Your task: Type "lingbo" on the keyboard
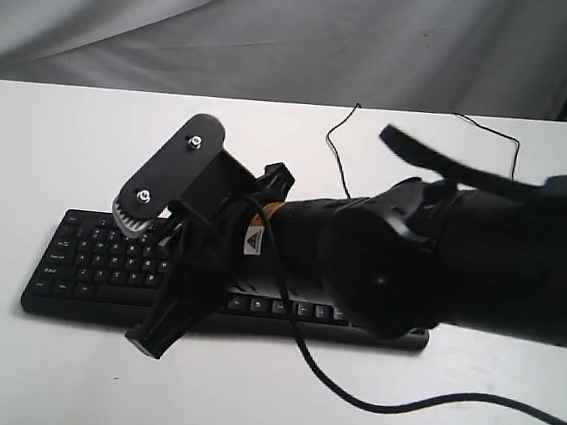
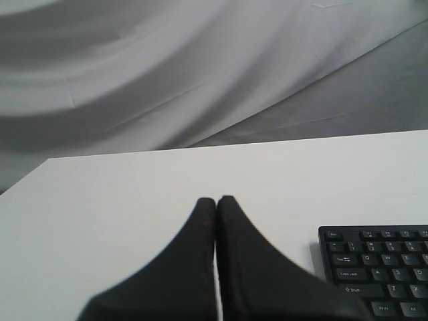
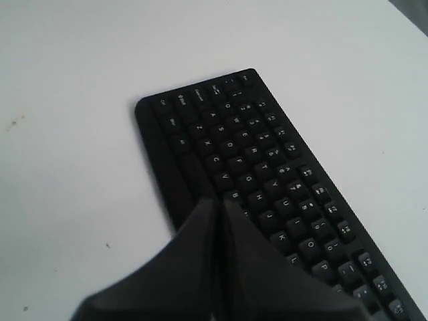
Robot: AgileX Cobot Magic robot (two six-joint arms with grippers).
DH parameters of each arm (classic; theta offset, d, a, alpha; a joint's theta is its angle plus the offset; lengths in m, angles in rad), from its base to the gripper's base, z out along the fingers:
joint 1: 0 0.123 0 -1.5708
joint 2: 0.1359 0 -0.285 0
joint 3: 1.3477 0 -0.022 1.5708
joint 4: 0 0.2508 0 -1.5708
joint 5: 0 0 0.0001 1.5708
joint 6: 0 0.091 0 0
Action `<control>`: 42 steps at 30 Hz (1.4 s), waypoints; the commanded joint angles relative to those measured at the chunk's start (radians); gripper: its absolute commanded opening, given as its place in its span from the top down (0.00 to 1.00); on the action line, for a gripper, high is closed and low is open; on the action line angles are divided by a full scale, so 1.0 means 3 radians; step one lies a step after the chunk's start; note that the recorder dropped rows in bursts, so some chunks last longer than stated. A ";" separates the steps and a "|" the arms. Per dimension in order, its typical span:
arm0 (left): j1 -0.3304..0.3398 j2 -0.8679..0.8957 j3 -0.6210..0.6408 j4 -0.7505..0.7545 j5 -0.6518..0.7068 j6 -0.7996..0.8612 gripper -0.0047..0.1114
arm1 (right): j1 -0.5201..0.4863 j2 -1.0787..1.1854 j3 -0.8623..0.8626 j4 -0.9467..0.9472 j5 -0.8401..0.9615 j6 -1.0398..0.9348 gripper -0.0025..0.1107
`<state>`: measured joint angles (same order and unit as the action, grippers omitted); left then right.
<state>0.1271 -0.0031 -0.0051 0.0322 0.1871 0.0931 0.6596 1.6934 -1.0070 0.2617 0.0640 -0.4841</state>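
The black keyboard [image 1: 89, 254] lies lengthwise on the white table, and my right arm hides its middle and right part. My right gripper [image 1: 146, 340] points down over it, fingers pressed together. In the right wrist view the right gripper [image 3: 219, 200] is shut and empty, its tips over the bottom letter row beside the B key and space bar of the keyboard [image 3: 254, 147]; I cannot tell whether they touch a key. My left gripper [image 2: 217, 199] is shut with nothing in it, above bare table beyond the end of the keyboard [image 2: 381, 267] where the Esc key is. It is out of the exterior view.
The keyboard's thin black cable [image 1: 340, 148] runs toward the table's back edge. A thicker arm cable [image 1: 396, 399] loops over the white table [image 1: 27, 369] in front of the keyboard. Grey cloth [image 1: 281, 31] hangs behind the table.
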 commanded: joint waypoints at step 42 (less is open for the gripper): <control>-0.0013 0.0010 0.0017 -0.0002 -0.0014 -0.0009 0.95 | -0.0438 0.1203 -0.0374 -0.0443 -0.0615 -0.0105 0.98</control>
<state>0.1271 -0.0031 -0.0051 0.0322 0.1871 0.0931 0.5335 2.0444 -1.1141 0.1450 -0.0942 -0.5224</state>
